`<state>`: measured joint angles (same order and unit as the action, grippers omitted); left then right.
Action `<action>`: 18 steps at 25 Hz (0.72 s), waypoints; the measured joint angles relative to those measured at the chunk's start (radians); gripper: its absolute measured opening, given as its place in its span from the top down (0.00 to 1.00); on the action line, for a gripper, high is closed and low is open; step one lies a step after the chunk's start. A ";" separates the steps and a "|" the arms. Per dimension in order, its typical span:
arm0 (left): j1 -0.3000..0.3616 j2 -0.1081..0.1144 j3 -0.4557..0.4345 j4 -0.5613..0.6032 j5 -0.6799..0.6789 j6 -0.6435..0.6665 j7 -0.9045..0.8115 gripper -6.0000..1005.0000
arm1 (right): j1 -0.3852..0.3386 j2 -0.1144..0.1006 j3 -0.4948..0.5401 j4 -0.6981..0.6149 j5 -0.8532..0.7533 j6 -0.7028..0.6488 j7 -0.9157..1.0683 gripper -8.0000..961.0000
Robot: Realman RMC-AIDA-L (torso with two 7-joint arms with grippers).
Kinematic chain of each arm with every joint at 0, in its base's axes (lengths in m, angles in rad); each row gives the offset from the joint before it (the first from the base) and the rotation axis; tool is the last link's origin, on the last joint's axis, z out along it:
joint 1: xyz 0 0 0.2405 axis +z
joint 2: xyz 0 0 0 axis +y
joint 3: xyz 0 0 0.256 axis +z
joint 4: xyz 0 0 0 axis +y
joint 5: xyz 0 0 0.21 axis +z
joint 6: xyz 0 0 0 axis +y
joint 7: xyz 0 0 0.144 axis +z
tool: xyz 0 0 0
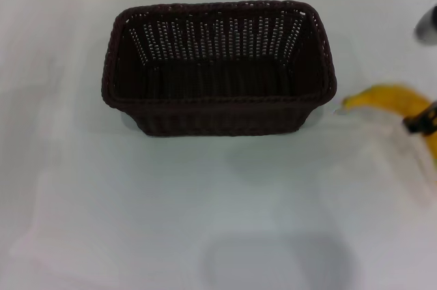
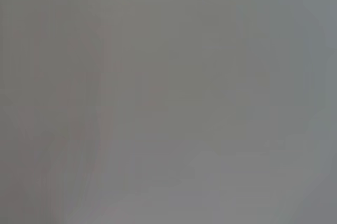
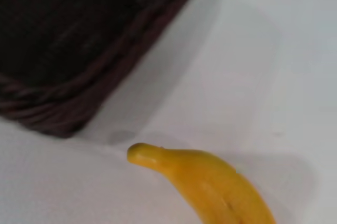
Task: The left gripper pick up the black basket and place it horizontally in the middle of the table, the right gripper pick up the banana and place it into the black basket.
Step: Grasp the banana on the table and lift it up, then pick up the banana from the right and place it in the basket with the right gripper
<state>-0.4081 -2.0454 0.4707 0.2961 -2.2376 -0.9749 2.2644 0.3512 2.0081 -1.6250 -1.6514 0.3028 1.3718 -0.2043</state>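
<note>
Notably, much of the scene is cut off or obscured. The left wrist view is a featureless grey field in which nothing can be identified, and the left gripper appears in no view. Of the right gripper (image 1: 425,121), only a small black part is visible at the right edge of the head view, lying across the banana (image 1: 399,99); its fingers are pressed on the fruit. A blurred silver-grey piece (image 1: 427,24) shows at the upper right edge, also cropped.

The banana is itself truncated by the right edge in the head view: only its curved yellow body and pointed tip are seen, the tip directed toward the black basket (image 1: 218,68) and close to the basket's right end without touching it. Whether the fruit rests on the table (image 1: 171,201) or is lifted clear of it cannot be determined. In the right wrist view the banana (image 3: 210,182) is cut by the lower edge, its tip near a rounded corner of the basket (image 3: 79,50), with bare white surface between them.

The basket stands upright on the white table, long side across the view, near the middle, its open interior empty. A soft grey shadow (image 1: 276,263) lies on the table's near part.
</note>
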 joint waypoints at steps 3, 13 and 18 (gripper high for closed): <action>-0.002 -0.001 0.000 0.000 -0.001 -0.002 0.000 0.13 | 0.014 0.001 0.067 -0.022 -0.018 -0.010 -0.040 0.50; -0.006 -0.011 0.000 0.000 -0.001 -0.009 0.006 0.13 | 0.209 0.003 0.166 -0.005 0.091 -0.214 -0.190 0.50; -0.009 -0.017 0.000 0.000 0.000 -0.009 0.006 0.13 | 0.283 0.005 0.111 0.102 0.258 -0.399 -0.368 0.49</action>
<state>-0.4174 -2.0628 0.4709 0.2960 -2.2381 -0.9837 2.2703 0.6343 2.0136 -1.5140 -1.5489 0.5609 0.9723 -0.5720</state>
